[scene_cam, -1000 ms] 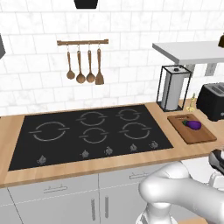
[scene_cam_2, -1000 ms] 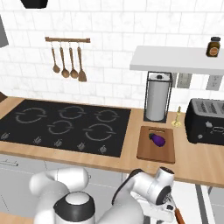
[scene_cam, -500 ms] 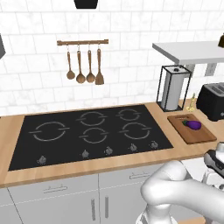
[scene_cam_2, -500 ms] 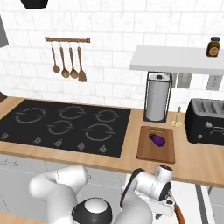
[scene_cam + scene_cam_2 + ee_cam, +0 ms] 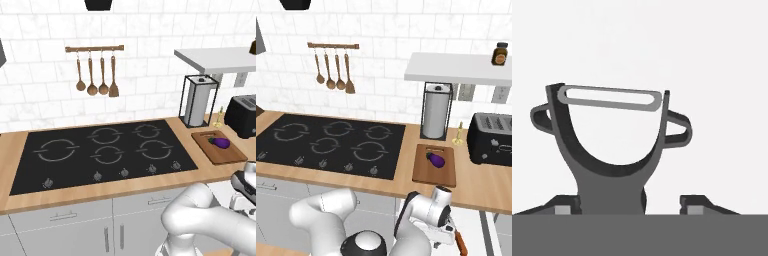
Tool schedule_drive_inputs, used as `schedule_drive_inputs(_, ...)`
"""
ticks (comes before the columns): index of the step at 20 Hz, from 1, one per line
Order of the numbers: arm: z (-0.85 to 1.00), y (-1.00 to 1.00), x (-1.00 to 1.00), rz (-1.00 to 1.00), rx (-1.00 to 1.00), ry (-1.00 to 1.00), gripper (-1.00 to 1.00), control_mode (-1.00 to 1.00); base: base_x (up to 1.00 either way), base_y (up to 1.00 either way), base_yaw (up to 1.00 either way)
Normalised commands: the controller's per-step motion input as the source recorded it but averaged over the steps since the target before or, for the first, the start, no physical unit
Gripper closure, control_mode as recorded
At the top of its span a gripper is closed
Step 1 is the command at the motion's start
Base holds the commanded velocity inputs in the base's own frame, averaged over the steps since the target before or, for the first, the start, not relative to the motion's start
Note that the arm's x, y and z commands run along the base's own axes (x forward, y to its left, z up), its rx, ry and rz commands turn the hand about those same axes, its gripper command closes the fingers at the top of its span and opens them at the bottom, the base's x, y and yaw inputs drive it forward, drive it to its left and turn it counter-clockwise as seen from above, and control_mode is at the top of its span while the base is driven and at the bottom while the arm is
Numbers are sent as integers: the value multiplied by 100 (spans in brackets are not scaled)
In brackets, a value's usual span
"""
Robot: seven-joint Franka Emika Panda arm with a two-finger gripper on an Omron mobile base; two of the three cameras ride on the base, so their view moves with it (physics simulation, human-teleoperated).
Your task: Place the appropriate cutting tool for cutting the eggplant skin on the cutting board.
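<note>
One claw point(image 5: 629, 202) is open around a peeler point(image 5: 609, 145); eggplant point(image 5: 436, 159) occupies the cutting board point(image 5: 434, 172).

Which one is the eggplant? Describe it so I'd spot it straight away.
Start at the big black stovetop and move to its right, where a flat reddish-brown wooden cutting board lies on the light wooden counter in front of the paper towel holder. The eggplant lies on that board: small, glossy, dark purple and oblong, the only thing on it.
</note>
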Motion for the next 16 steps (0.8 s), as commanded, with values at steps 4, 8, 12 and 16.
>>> schedule_drive_inputs(4,-4,47,-14,-1,0,0,-100,-100,0,0,0)
schedule_drive_inputs(8,-4,28,0,-1,0,0,-100,-100,0,0,0)
schedule_drive_inputs(12,-5,18,-1,-1,0,-2,-100,-100,0,0,0)
schedule_drive_inputs(16,-59,29,0,0,0,0,-100,-100,0,0,0)
